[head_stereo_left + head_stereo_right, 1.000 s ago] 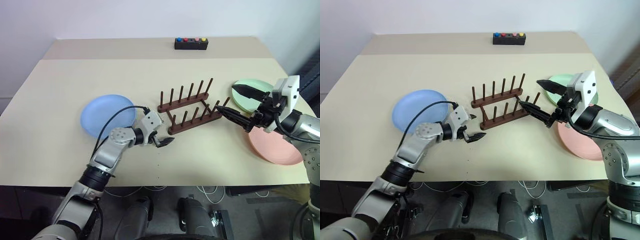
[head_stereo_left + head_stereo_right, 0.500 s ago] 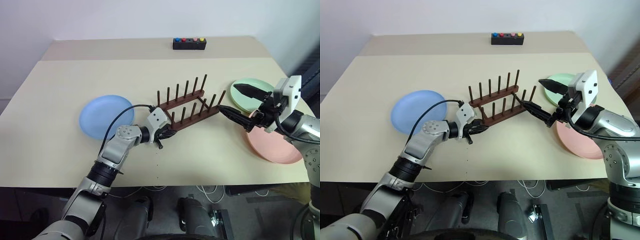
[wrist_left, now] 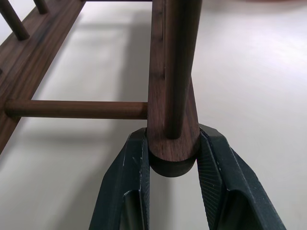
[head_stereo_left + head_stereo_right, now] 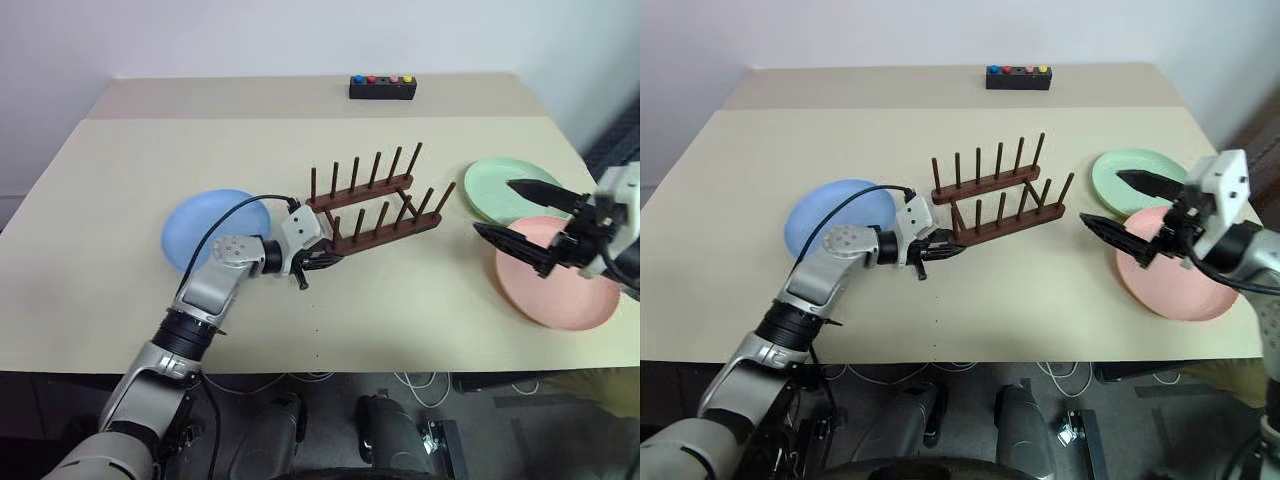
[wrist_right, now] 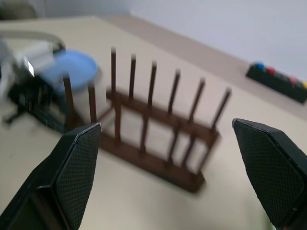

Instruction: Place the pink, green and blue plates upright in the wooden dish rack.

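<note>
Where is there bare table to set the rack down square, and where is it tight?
The widest bare patch is the middle front of the table, between the left gripper, shut on the dish rack, and the pink plate. The strip between the rack and the button box is bare too. It is crowded on the right, where the open right gripper hangs over the green plate and pink plate. The blue plate hems the left.

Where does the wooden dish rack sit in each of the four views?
Left eye: wooden dish rack, centre, near rail end clamped by the left gripper.
Right eye: centre.
Left wrist: rail end between the fingers.
Right wrist: centre.
Shared landmark: blue plate beside it.
</note>
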Action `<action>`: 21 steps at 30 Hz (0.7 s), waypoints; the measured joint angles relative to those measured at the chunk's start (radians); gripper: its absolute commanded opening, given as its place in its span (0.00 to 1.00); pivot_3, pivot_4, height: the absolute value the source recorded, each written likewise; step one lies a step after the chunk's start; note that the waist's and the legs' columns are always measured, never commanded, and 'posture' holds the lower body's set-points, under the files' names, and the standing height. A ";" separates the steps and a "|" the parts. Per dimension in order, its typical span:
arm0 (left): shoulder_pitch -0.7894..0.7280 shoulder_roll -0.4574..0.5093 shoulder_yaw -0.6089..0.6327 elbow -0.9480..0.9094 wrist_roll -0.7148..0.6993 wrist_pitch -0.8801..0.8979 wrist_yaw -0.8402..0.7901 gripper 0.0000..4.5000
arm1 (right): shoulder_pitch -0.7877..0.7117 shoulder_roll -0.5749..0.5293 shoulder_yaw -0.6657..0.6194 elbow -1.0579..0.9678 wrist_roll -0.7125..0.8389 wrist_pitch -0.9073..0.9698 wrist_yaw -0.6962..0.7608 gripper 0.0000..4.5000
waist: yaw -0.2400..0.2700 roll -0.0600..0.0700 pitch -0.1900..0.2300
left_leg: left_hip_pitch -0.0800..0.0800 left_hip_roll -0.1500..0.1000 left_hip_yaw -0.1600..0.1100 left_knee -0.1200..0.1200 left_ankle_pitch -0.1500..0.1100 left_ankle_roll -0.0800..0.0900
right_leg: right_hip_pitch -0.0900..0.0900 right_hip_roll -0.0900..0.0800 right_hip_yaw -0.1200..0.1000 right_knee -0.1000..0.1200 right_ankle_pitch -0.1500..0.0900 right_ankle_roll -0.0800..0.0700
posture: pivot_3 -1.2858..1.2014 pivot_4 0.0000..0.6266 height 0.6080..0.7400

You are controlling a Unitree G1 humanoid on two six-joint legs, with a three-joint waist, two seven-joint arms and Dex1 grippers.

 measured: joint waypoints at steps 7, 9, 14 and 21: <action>-0.014 0.043 -0.010 0.056 -0.010 -0.149 -0.198 0.17 | 0.170 -0.009 -0.123 -0.065 0.055 0.002 0.106 1.00 | -0.004 0.000 0.000 | 0.001 0.001 0.001 0.000 0.000 0.000 | 0.000 0.000 0.001 0.000 0.000 0.000 | 0.52 0.24 1.00; -0.014 0.049 -0.015 0.067 -0.014 -0.149 -0.238 0.17 | 0.189 -0.009 -0.148 -0.078 0.061 0.002 0.112 1.00 | -0.003 0.001 0.000 | 0.001 0.001 0.001 0.000 0.000 0.000 | 0.000 0.000 0.001 0.000 0.000 0.000 | 0.52 0.24 1.00; -0.011 0.027 -0.043 0.121 0.009 -0.163 -0.248 0.17 | 0.232 -0.010 -0.209 -0.080 0.060 0.002 0.113 1.00 | 0.000 0.000 0.000 | 0.000 0.001 0.001 0.001 0.000 0.001 | 0.001 -0.001 0.001 0.000 0.000 0.000 | 0.52 0.24 1.00; -0.010 -0.014 -0.062 0.140 0.030 -0.175 -0.236 0.17 | 0.258 -0.007 -0.217 -0.121 0.067 0.011 0.088 1.00 | -0.002 0.000 0.000 | 0.001 0.001 0.001 0.001 0.000 0.000 | 0.001 0.000 0.001 0.000 0.000 0.000 | 0.52 0.24 1.00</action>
